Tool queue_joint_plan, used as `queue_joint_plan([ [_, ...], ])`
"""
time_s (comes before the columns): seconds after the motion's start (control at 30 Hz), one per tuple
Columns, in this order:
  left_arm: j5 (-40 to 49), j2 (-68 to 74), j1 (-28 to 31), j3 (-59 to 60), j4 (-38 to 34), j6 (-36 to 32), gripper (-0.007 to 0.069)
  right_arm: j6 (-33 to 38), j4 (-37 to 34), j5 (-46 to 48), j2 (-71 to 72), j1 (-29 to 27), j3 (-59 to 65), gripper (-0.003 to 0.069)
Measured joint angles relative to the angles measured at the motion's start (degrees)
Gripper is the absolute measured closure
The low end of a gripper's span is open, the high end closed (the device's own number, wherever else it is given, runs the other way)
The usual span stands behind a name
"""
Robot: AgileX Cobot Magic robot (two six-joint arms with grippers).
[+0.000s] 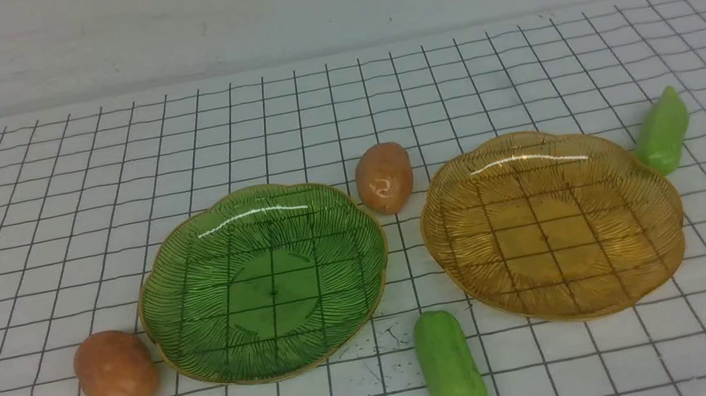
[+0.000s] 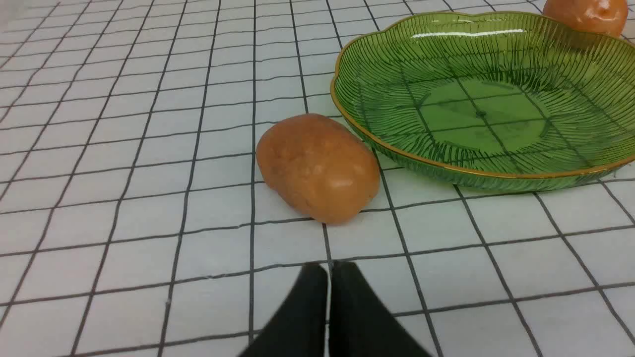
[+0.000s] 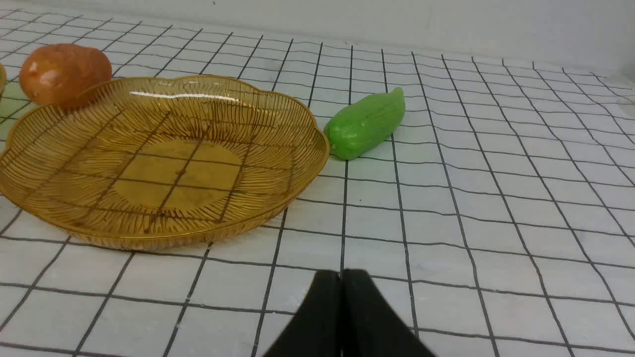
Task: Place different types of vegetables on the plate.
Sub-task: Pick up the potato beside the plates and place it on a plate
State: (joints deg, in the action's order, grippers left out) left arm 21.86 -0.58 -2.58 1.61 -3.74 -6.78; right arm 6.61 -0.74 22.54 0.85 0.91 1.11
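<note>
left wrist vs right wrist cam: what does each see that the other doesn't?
Left wrist only: left potato and the left hand, shut. Right wrist only: amber plate, a cucumber beside it, and the right hand, shut. Both: middle potato, grid cloth, and the green plate, though right wrist catches just a sliver of it.
</note>
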Motion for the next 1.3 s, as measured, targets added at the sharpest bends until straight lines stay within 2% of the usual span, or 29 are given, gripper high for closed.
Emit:
queue_joint_plan([
  [0.83, -0.51, 0.00, 0.00, 0.00, -0.82, 0.16, 0.0632, 0.00, 0.00, 0.00, 0.00, 0.00, 0.00, 0.0673],
  [0.87, -1.31, 0.00, 0.00, 0.00, -1.91, 0.76, 0.0632, 0.00, 0.00, 0.00, 0.00, 0.00, 0.00, 0.0673],
  [1.1, -13.40, 0.00, 0.00, 0.01, -21.49, 6.78, 0.0632, 0.00, 0.00, 0.00, 0.00, 0.00, 0.00, 0.0673],
  [1.13, -13.75, 0.00, 0.00, 0.01, -22.05, 6.78, 0.0632, 0.00, 0.00, 0.00, 0.00, 0.00, 0.00, 0.0673],
  [1.17, -17.56, 0.00, 0.00, 0.01, -28.51, 7.32, 0.0632, 0.00, 0.00, 0.00, 0.00, 0.00, 0.00, 0.0673],
  [1.3, -27.99, 0.00, 0.00, 0.01, -40.63, 7.61, 0.0632, 0.00, 0.05, 0.00, 0.00, 0.00, 0.00, 0.0673],
])
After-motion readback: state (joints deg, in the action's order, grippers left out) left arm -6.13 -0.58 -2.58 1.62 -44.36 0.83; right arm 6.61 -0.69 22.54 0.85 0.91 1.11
